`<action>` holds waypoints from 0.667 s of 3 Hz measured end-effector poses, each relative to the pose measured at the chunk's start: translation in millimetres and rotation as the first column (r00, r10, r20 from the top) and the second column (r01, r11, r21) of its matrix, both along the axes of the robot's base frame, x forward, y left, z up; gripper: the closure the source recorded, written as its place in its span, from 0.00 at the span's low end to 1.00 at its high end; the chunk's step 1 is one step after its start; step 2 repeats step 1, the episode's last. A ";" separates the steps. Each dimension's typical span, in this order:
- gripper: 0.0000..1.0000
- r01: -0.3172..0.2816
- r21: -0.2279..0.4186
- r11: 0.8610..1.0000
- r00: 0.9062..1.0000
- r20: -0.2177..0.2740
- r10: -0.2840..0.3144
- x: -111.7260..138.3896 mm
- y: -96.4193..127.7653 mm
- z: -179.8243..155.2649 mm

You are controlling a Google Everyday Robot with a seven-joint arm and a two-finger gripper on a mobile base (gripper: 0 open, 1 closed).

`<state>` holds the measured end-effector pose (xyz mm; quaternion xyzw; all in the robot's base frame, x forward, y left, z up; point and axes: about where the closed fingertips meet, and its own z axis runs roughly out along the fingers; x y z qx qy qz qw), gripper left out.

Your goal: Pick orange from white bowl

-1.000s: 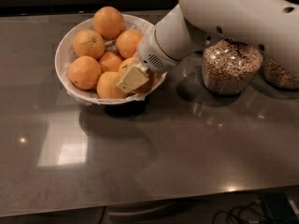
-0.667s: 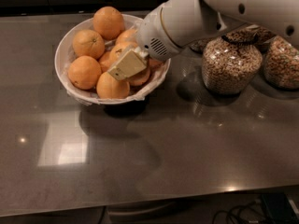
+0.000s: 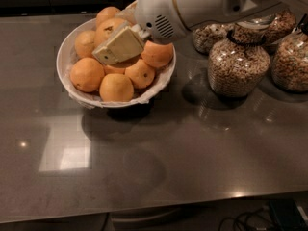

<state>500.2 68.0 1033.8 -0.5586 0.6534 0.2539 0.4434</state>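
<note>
1. Grey polished countertop (image 3: 144,172) carries the white bowl (image 3: 61,57) toward 10 o'clock and glass jars of cereal (image 3: 238,66) toward 2 o'clock.
2. A white robot arm (image 3: 192,4) reaches in from 1 o'clock, and its cream-coloured gripper (image 3: 115,49) sits low over the bowl's middle.
3. The gripper is closed on an orange.
4. The orange (image 3: 109,29) is held in the gripper and partly hidden by it.
5. Other oranges (image 3: 87,74) fill the bowl from 3 round to 9 o'clock.
</note>
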 end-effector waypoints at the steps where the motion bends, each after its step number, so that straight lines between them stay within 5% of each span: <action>1: 1.00 0.000 0.000 1.000 1.000 0.000 0.000 0.0 0.0 0.0; 2: 1.00 0.000 0.000 1.000 1.000 0.000 0.000 0.0 0.0 0.0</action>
